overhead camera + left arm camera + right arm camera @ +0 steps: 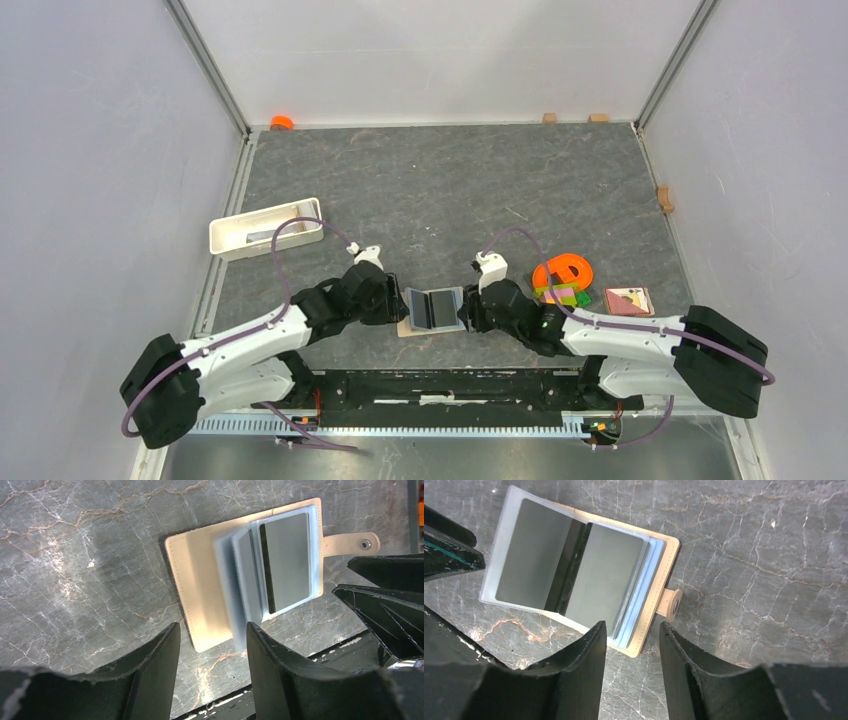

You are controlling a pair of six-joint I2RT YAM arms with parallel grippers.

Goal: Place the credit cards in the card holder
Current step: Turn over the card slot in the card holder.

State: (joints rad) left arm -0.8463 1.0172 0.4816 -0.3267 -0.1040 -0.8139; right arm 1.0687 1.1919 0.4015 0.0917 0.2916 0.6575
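Both the left gripper [212, 672] and the right gripper [630, 672] have fingers apart, holding nothing, over opposite ends of the beige-tan folding card holder [192, 585], which lies open on the grey marbled table [75, 580] between them. A grey dark-striped credit card [290, 560] sits in its clear pocket; a pale reddish-printed card [629, 300] lies well to the right.

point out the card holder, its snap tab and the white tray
card holder [200, 590], left wrist view, beige inner cover
snap tab [350, 543], left wrist view, strap middle
white tray [262, 244], top view, near wall
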